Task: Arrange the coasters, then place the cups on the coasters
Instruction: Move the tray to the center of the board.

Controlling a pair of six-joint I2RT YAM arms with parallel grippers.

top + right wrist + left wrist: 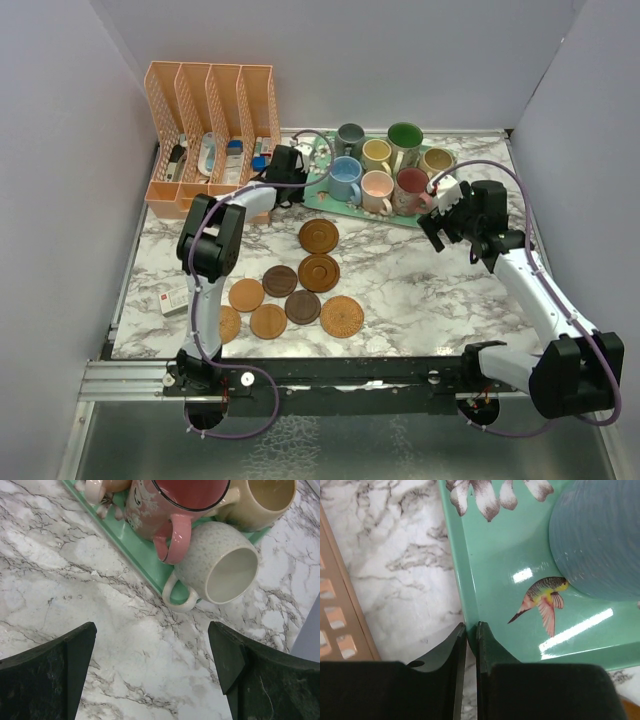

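Several round brown and tan coasters lie loose on the marble in front of the left arm. The cups stand on a teal floral tray, among them a blue cup, a dark red cup and a cream-white cup tipped at the tray's end. My left gripper is shut on the tray's left rim, one finger inside and one outside; from above it sits at the tray's left end. My right gripper hangs open over bare marble just short of the cream-white cup, holding nothing.
An orange slotted file organizer stands at the back left, close beside the left gripper. A small white box lies at the left edge of the table. Grey walls enclose the left, back and right sides.
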